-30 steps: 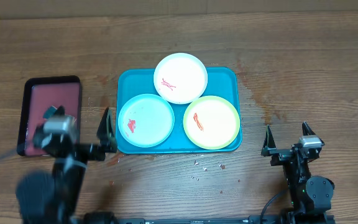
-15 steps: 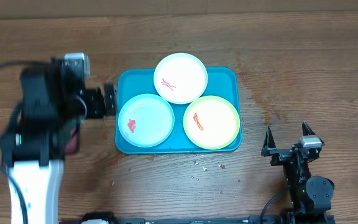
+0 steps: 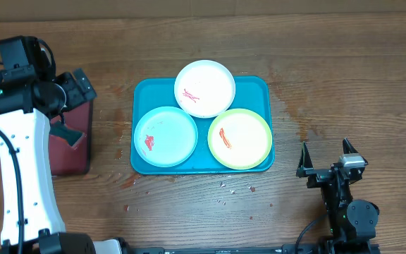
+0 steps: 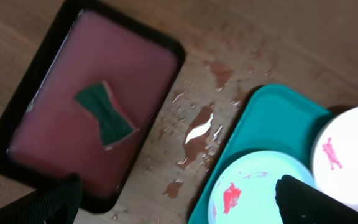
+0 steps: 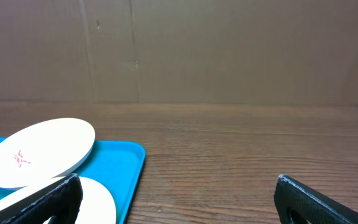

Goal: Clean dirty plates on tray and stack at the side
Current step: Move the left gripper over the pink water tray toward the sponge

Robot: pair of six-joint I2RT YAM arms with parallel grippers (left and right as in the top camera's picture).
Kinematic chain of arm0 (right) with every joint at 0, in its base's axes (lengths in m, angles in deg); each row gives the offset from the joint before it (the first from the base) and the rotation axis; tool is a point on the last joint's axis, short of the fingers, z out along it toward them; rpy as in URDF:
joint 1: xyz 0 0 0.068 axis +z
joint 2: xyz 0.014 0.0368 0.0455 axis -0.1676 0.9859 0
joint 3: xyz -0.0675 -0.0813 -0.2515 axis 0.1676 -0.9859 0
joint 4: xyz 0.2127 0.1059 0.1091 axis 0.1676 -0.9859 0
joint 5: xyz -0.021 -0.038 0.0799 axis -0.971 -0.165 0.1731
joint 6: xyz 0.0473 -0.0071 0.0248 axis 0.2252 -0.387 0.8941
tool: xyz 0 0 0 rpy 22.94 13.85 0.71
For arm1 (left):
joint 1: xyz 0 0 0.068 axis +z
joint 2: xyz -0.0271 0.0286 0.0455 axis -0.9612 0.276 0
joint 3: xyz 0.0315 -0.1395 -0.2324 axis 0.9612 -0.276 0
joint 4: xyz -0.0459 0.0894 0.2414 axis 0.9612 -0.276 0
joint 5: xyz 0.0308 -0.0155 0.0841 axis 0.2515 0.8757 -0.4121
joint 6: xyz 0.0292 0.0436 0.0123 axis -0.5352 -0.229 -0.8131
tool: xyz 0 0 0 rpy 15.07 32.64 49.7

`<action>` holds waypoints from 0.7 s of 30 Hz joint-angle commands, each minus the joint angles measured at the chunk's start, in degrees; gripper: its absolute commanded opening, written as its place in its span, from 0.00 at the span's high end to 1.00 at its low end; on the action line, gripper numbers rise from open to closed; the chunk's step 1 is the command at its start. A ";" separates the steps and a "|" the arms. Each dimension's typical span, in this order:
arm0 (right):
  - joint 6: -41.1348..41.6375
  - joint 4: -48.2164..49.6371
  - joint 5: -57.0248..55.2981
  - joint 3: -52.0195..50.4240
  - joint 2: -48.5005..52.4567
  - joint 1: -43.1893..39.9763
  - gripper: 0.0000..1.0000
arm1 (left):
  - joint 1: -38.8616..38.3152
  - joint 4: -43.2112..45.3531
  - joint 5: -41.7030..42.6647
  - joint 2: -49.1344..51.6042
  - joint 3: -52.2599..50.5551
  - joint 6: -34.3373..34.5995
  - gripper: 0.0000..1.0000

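**A:** From the jaws, where does everything lie?

**B:** The table (image 3: pixel 344 63) is bare wood on all sides. The tray (image 3: pixel 254 86) lies ahead of the right gripper (image 3: pixel 324 159), off toward one finger and well apart. Its jaws are wide apart and empty. The left gripper (image 4: pixel 185 208) also has its jaws apart, holding nothing. It hangs over the black tray (image 4: pixel 178 51), with the green sponge (image 4: pixel 104 112) ahead of the jaws.

**A:** And the plates?

**B:** All three are on the tray, each with a red smear. The white plate (image 3: pixel 204 88) leans on the blue plate (image 3: pixel 165 136) and the yellow-green plate (image 3: pixel 240 139).

**A:** How will they handle?

**B:** I think light, stiff plastic, slippery when wet. Take the rim; the white one's raised edge looks easiest.

**A:** Is there room?

**B:** The tray's rim stops sliding, so a plate must be lifted out. There is free wood ahead of the right jaws for the stack. Wet spots (image 4: pixel 197 130) lie between the two trays.
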 commanded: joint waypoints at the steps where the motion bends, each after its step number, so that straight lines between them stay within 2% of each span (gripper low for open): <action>1: -0.20 0.35 -0.15 -0.59 -0.57 -0.13 0.00 | -0.02 -1.55 -1.84 2.10 1.49 0.76 0.00; 3: -0.20 0.35 -0.15 -0.59 -0.57 -0.15 0.00 | 0.00 -1.68 -4.57 3.26 1.36 1.36 0.00; 6: -0.20 0.35 -0.15 -0.59 -0.57 -0.13 0.00 | 1.01 -1.40 -6.36 5.42 1.29 10.40 0.00; 8: -0.20 0.35 -0.15 -0.59 -0.57 -0.15 0.00 | 2.43 -1.25 -7.65 7.08 1.29 13.97 0.00; 13: -0.20 0.35 -0.15 -0.59 -0.57 -0.13 0.00 | 4.92 -1.27 -7.61 10.73 1.29 14.05 0.00; 21: -0.20 0.35 -0.15 -0.59 -0.57 -0.15 0.00 | 4.79 -1.25 -7.61 15.45 1.29 14.08 0.00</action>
